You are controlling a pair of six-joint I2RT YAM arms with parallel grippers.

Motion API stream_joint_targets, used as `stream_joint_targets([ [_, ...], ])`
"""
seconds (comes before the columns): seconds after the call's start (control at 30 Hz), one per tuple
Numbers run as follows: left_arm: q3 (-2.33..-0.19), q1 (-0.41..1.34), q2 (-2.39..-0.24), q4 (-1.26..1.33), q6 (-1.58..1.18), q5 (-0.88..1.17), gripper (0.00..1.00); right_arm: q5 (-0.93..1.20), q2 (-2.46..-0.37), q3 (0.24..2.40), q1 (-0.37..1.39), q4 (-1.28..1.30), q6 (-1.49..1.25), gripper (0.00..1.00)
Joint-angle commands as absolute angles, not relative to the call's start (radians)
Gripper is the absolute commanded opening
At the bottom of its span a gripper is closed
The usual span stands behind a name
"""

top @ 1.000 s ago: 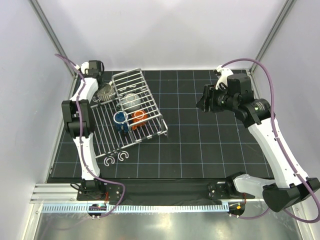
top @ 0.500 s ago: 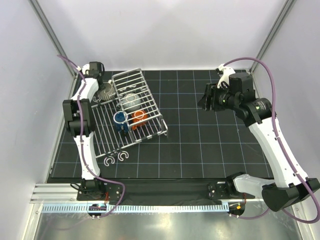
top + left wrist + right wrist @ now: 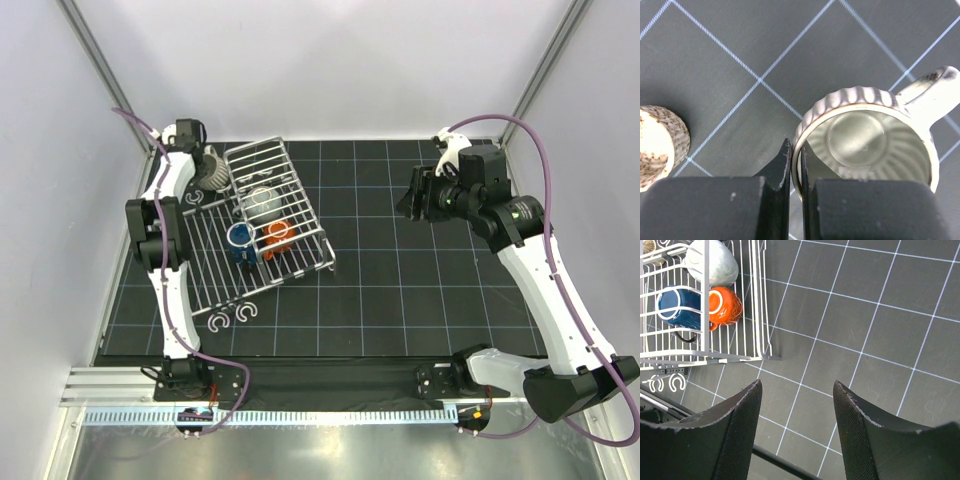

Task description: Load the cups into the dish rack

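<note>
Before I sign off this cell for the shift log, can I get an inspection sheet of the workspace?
Surface: black gridded mat, no spills seen.
Job's things: dish rack on the left; its basket holds the blue cup, orange cup and grey speckled cup. The striped cup is outside the rack. The tan speckled cup sits beside it, partly cut off.
Clutter: white C-shaped hooks on the mat by the rack's near edge.
Grippers: left gripper is shut on the striped cup's rim, one finger inside. Right gripper is open and empty over bare mat.
Cables: purple cables arch over both arms.
Surroundings: white walls and metal frame posts; nothing else seen.
</note>
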State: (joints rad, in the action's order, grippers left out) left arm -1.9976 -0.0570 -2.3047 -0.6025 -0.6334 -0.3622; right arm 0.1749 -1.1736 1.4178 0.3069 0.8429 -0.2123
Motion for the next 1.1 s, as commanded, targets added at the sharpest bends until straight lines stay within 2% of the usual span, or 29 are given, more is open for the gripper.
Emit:
stream_joint_targets([
  [0.0, -2.082, -0.069, -2.255, -0.548, -0.693, -0.368, 0.0, 0.167, -1.154, 1.453, 0.302, 0.816, -0.221, 0.61],
  [0.2, -2.086, -0.078, -2.18, -0.548, -0.796, -0.365, 0.0, 0.183, -1.154, 1.473, 0.302, 0.816, -0.219, 0.61],
  [0.5, -2.022, -0.075, -2.076, -0.528, -0.971, -0.196, 0.0, 0.222, -1.138, 1.489, 0.304, 0.839, -0.224, 0.61],
  [0.77, -1.584, -0.084, -1.835, -0.166, -1.097, -0.164, 0.0, 0.264, -1.074, 1.454, 0.302, 0.861, -0.253, 0.61],
  [1.07, -1.324, -0.14, -1.629, 0.074, -1.236, -0.038, 0.0, 0.279, -0.991, 1.388, 0.302, 0.896, -0.268, 0.61],
])
